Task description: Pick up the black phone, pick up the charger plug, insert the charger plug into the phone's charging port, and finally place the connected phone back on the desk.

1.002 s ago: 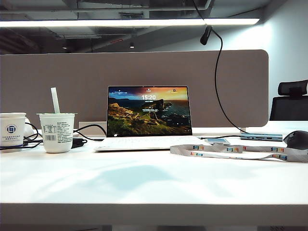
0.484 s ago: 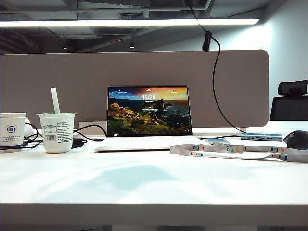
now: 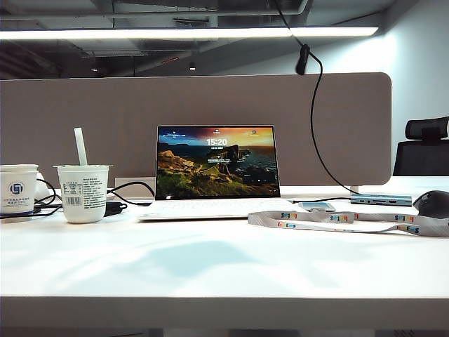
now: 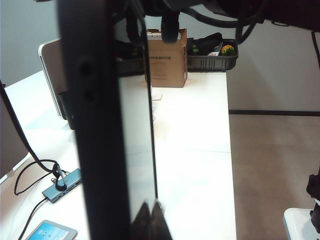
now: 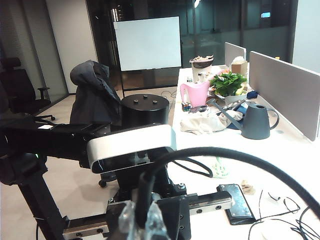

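Where the left wrist view looks closest, the left gripper is clamped on the phone, held on edge above the desk. Nearby, the right gripper pinches the plug's cable; the plug itself is hidden. Beyond, a hub lies on the desk.

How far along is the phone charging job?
Done: both pickups. The left end effector holds the black phone; the right end effector grips the charger cable. In hand: plugging in; no view shows whether it is seated. Left: laying the phone on the desk.
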